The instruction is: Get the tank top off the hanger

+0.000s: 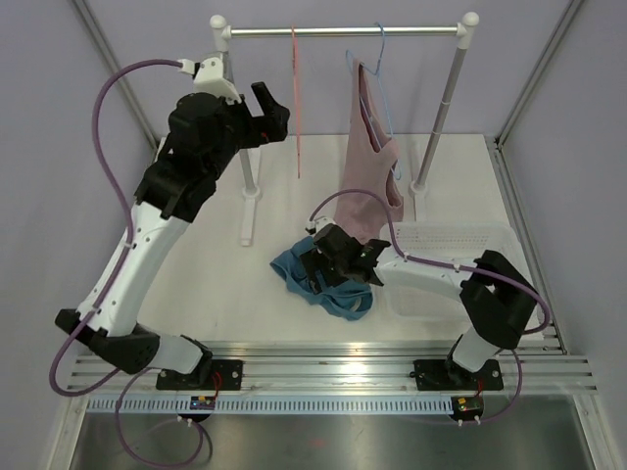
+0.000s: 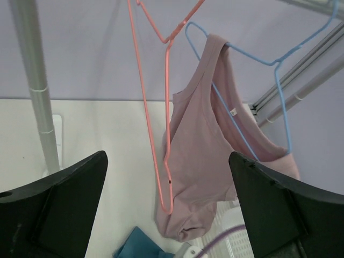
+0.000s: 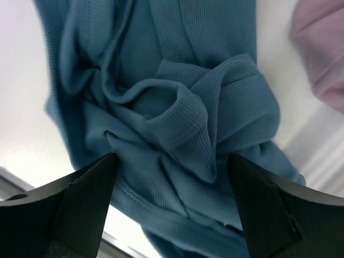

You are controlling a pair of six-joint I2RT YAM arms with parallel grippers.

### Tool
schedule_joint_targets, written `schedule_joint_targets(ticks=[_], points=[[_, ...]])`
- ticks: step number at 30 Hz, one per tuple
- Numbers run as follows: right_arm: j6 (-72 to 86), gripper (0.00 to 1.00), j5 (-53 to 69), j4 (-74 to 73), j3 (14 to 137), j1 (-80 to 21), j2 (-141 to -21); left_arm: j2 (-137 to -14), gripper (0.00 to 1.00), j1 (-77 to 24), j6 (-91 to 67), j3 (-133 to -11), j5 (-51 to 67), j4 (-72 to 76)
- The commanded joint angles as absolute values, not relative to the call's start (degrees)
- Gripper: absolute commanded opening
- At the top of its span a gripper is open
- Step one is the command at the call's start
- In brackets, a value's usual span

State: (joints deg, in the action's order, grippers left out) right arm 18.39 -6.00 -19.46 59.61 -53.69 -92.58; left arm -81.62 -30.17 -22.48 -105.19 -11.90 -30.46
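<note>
Our right gripper (image 3: 172, 166) hangs with jaws spread, directly above the top (image 1: 294, 269) — crumpled on the table (image 1: 216, 284), free of the hanger (image 1: 295, 98), which dangles bare from the rail (image 1: 343, 31). Our left gripper (image 2: 166, 177), jaws likewise spread, faces the hanger — well apart from the top.

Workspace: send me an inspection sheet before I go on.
Surface: white table, bare on the left half.
Job's things: tank top crumpled on the table, off the hanger; hanger hangs bare on the rail.
Clutter: pink top on blue hanger; white basket at right.
End effectors: left end effector open, empty, raised near the rail; right end effector open, low over the tank top.
Cables: purple cables loop off both arms, no snag seen.
Surroundings: lilac walls; nothing else seen.
</note>
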Motion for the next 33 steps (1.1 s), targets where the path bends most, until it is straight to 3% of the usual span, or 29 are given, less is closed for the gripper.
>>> schedule_joint_targets(ticks=[1, 4, 6, 7, 10, 17, 33], points=[[17.5, 0.90, -7.8, -15.8, 61.7, -55.1, -97.5, -72.6, 0.99, -30.3, -23.1, -100.4, -11.9, -26.6], [17.5, 0.83, -7.9, -15.4, 62.7, -56.0, -101.1, -68.3, 0.99, -30.3, -23.4, -96.5, -14.2, -28.0], [17.1, 0.73, -8.5, -16.1, 63.5, -57.1, -102.6, -64.4, 0.99, -30.3, -23.5, -94.8, -15.2, -29.4], [17.1, 0.52, -9.0, -16.5, 64.5, -57.5, -103.5, -63.1, 0.99, -30.3, -23.5, -93.0, -16.3, -30.4], [17.1, 0.21, -11.2, -18.5, 66.3, -58.4, -102.6, -58.2, 0.99, -30.2, -23.7, -88.5, -18.4, -31.9], [17.3, 0.00, -16.2, -24.8, 68.7, -58.6, -89.7, -50.8, 0.99, -30.3, -22.6, -83.6, -21.0, -36.4], [24.0, 0.00, -41.2, -64.2, 80.1, -55.7, -61.8, -50.5, 0.99, -30.3, -20.8, -84.9, -25.2, -46.6]])
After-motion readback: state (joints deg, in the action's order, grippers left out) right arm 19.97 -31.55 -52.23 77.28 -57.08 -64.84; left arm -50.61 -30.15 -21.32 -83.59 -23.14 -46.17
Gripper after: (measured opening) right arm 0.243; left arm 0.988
